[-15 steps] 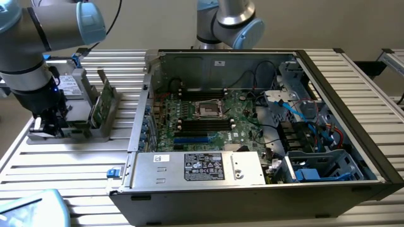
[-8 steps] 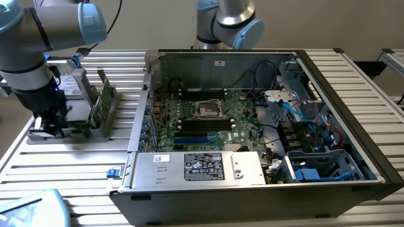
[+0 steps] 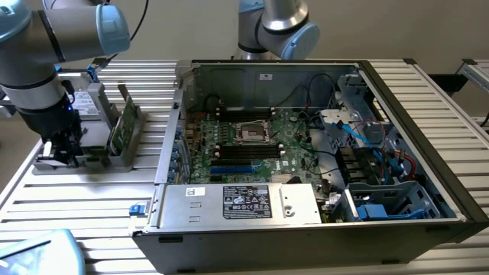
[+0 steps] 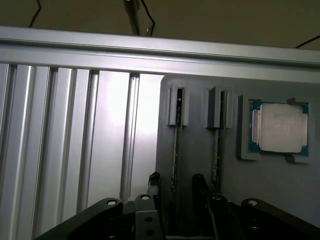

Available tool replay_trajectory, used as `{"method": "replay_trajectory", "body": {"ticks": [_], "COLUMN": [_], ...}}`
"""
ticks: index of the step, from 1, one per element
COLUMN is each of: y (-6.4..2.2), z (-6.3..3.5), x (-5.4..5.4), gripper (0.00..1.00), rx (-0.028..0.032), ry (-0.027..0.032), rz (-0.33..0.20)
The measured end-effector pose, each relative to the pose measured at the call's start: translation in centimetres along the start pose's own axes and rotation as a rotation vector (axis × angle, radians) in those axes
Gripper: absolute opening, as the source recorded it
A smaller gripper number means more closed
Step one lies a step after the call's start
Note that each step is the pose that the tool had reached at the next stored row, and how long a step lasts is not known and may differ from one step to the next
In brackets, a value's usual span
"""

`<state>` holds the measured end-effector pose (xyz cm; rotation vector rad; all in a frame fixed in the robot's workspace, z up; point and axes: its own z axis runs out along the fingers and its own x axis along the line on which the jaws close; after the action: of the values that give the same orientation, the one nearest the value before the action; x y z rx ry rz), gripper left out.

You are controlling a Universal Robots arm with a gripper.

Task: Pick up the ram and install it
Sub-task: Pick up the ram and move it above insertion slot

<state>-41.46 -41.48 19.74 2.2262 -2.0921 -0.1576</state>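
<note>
Exterior view, arm: your gripper (image 3: 67,153) is down at the grey holder (image 3: 114,161) on the slatted table (image 3: 77,200), at the exterior view's left and well apart from the open computer case (image 3: 306,246).
Exterior view, target: the memory slots (image 3: 246,150) lie just beside the processor socket (image 3: 252,132) on the motherboard. You can't tell from here which slot is free.
Exterior view, surroundings: tall green boards (image 3: 122,126) stand upright in the holder near the gripper. A second arm (image 3: 275,26) hangs behind the case, and loose cables (image 3: 359,132) lie inside it.
Wrist view, ram: the ram (image 4: 175,145) stands on edge in a holder slot.
Wrist view, jaws: they are open with one of the fingers (image 4: 154,182) on each side of the ram. A gap shows on both sides, and nothing is held.
Wrist view, neighbours: a second stick (image 4: 218,150) stands in the next slot, close to one finger. The silver processor chip (image 4: 277,127) sits in its own recess beyond.
Progress: you appear lined up for the pick, but the grasp, lift and install are all left to do.
Obstacles: the neighbouring stick looks like the tightest clearance.
</note>
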Motion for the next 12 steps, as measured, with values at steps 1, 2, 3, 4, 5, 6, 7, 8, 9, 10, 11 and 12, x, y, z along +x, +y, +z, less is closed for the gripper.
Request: {"method": "replay_trajectory", "body": {"ticks": [1,2,3,4,5,6,7,8,9,10,11,12], "y": [0.0,0.0,0.0,0.01,0.01,0.0,0.0,0.0,0.0,0.0,0.0,0.0], "z": [0.0,0.0,-0.01,-0.01,-0.01,-0.01,-0.01,-0.01,-0.01,-0.01,-0.01,-0.01], "x": [0.0,0.0,0.0,0.0,0.0,-0.01,-0.01,-0.01,-0.01,-0.01,-0.01,-0.01], "gripper": [0.4,0.4,0.4,0.4,0.4,0.4,0.4,0.4,0.37,0.37,0.31,0.25], "rx": [-0.0001,-0.0001,-0.0002,-0.0002,-0.0002,-0.0002,-0.0002,-0.0002,-0.0002,-0.0002,-0.0003,-0.0002], "ry": [0.0001,0.0002,0.0002,0.0002,0.0002,0.0002,0.0002,0.0002,0.0002,0.0002,0.0002,0.0002], "rz": [0.0,0.0,0.0,0.0,0.0,0.0,0.0,0.0,0.0,0.0,0.0,0.0]}}
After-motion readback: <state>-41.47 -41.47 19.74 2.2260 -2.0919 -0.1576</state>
